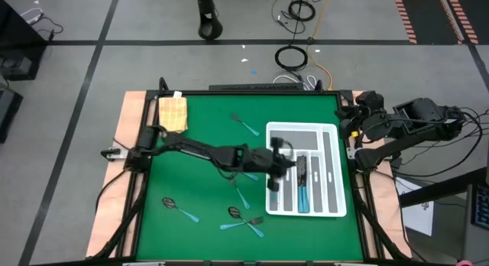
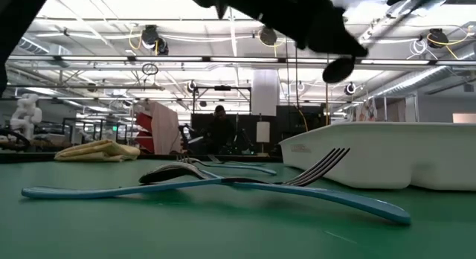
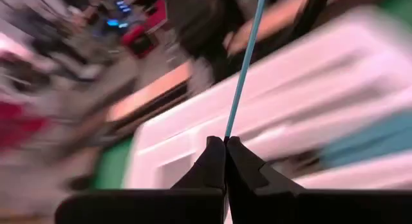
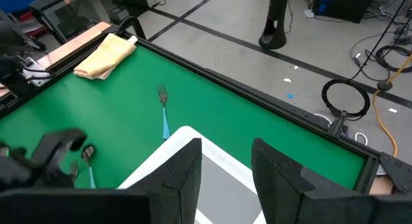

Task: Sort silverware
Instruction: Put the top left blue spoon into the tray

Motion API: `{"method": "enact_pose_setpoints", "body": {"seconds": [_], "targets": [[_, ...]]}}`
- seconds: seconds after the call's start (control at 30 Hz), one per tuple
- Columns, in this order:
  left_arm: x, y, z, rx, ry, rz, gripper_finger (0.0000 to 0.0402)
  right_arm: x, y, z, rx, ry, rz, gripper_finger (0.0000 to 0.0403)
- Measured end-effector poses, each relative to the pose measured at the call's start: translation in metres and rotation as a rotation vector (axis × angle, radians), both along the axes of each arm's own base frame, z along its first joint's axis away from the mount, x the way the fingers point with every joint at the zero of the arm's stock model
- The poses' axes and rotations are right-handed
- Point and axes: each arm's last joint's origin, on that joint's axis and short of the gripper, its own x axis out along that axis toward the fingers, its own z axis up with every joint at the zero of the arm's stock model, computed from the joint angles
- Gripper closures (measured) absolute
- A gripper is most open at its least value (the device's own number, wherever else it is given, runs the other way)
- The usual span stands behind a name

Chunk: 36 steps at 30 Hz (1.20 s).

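My left gripper (image 1: 280,163) hangs over the left side of the white divided tray (image 1: 335,130), shut on a piece of silverware with a thin teal handle (image 3: 240,82). Its head is out of the left wrist view. Teal-handled pieces (image 1: 302,193) lie in the tray's middle compartments. Loose pieces lie flat on the green mat: a fork (image 1: 246,126) at the far middle, a spoon (image 1: 180,209) at the near left, a crossed fork and spoon (image 1: 245,221) near the front, and others (image 1: 241,194) beside the tray. My right gripper (image 4: 225,166) is open and empty, parked off the table's right edge. My left gripper pinches the piece near its head between its two fingertips (image 3: 215,153). The handle runs straight out ahead of the fingers, along them. The piece is lifted clear, above the tray.
A folded yellow cloth (image 1: 173,111) lies at the mat's far left corner. In the low view the crossed fork (image 2: 320,170) and spoon (image 2: 167,173) lie close in front, with the tray wall (image 2: 387,151) behind. Bare green mat lies left of the tray.
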Motion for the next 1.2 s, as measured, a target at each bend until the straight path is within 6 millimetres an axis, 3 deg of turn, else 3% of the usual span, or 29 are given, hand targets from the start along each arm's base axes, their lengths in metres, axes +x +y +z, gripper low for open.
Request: {"method": "enact_pose_setpoints", "body": {"seconds": [0.1, 0.2, 0.37, 0.5, 0.77, 1.0, 1.2], "targets": [[0.018, -0.004, -0.015, 0.312, 0.052, 0.015, 0.0402, 0.0, 0.0, 0.0, 0.0, 0.002, 0.0, 0.028], [0.031, -0.005, -0.034, 0.534, 0.113, -0.091, 0.0402, 0.0, 0.0, 0.0, 0.0, 0.005, 0.0, 0.028], [0.049, -0.008, -0.066, 0.713, 0.08, -0.13, 0.0402, 0.0, 0.0, 0.0, -0.001, 0.006, -0.001, 0.028], [0.059, -0.012, -0.077, 0.865, 0.081, -0.208, 0.0402, 0.0, 0.0, 0.0, 0.0, 0.005, -0.003, 0.028], [0.068, -0.035, -0.08, 0.885, 0.026, -0.399, 0.0402, 0.004, 0.001, -0.001, -0.006, 0.018, -0.006, 0.028], [0.069, -0.036, -0.078, 0.914, 0.063, -0.531, 0.0401, 0.008, 0.002, -0.003, -0.01, 0.03, -0.008, 0.028], [0.074, -0.031, -0.065, 0.93, 0.182, -0.478, 0.0401, 0.011, 0.003, -0.003, -0.012, 0.041, -0.006, 0.028]]}}
